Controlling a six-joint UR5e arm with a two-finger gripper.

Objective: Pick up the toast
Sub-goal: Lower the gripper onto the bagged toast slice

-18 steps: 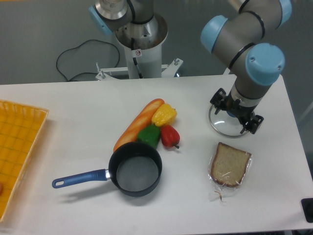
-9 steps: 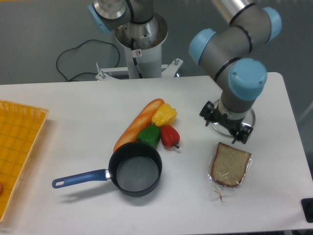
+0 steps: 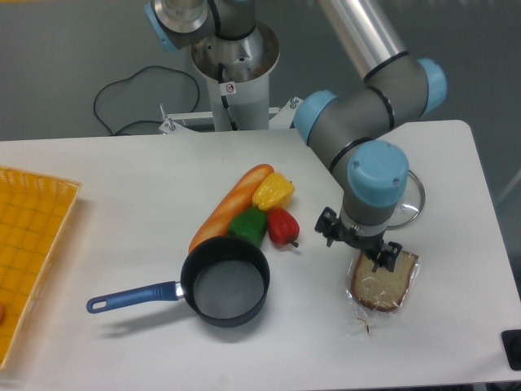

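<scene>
The toast [image 3: 384,285] is a squarish light-brown slice in crinkly clear wrap, lying flat on the white table at the right front. My gripper [image 3: 358,242] hangs right over its upper left edge, hiding that corner. Seen from above, both fingers are in view: the jaws are wide open, but I cannot make out whether they touch the wrap.
A dark pot with a blue handle [image 3: 224,282] sits at centre front. Behind it lie a baguette [image 3: 230,206], a yellow pepper [image 3: 273,191], a green pepper [image 3: 248,226] and a red pepper [image 3: 282,226]. A glass lid [image 3: 411,202] lies behind the arm. An orange basket [image 3: 28,244] is at the left edge.
The arm has swung forward and left from above the glass lid, bringing the gripper down over the toast's upper left edge. The toast has not moved.
</scene>
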